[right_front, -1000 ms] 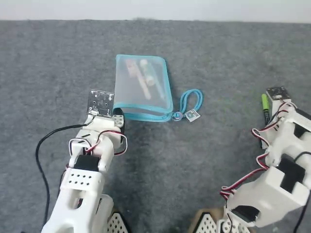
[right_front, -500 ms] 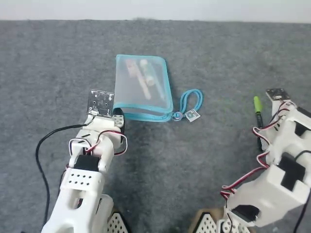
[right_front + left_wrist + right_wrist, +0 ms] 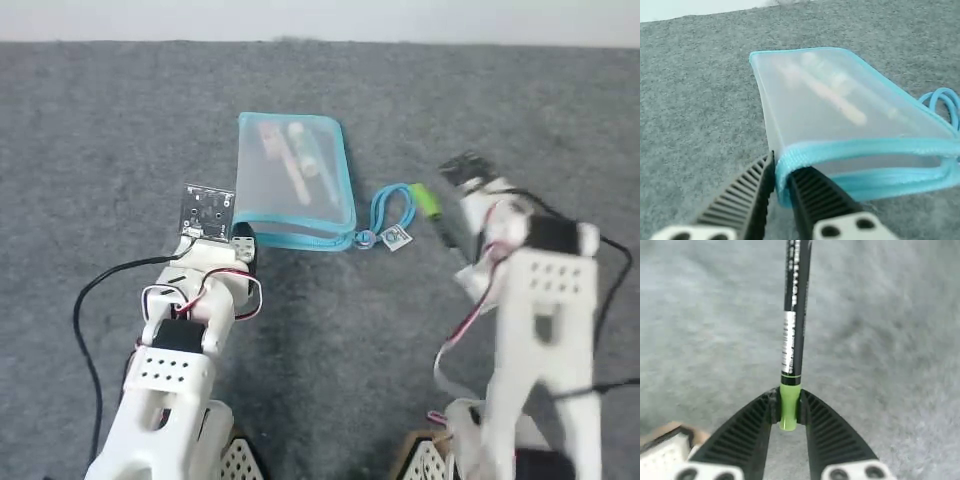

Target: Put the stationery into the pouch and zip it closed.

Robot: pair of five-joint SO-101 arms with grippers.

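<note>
So, the left gripper (image 3: 780, 167) is pinching the blue zip edge of the pouch (image 3: 840, 115) right at one corner, with its jaws closed on the fabric. I'm guessing it's doing that to steady the pouch and hold the mouth a bit apart, since the left wrist view is showing a gap between the two blue bands of the zip. From above, that left gripper (image 3: 243, 238) is sitting at the pouch (image 3: 295, 180) corner nearest its own arm, and that corner is held up off the grey mat (image 3: 100, 120).

The right gripper (image 3: 788, 412) is clamping a pen (image 3: 794, 315) by its green end, with the black barrel sticking straight out past the jaws. Gripping it by the tail like that is probably leaving the long end free to go into the mouth first. In the high view the right gripper (image 3: 437, 205) is hanging just beside the strap loop (image 3: 392, 208) at the far end of the zip. The pen (image 3: 425, 196) is sitting near the pouch but not touching it.

Looks-wise, the pouch is frosted see-through with turquoise trim. It's already carrying two sticks (image 3: 295, 155), one pinkish and one white with green. The pen is looking slim, hard and smooth, so I'm thinking it could be twisting in the jaws if it catches the zip edge.
</note>
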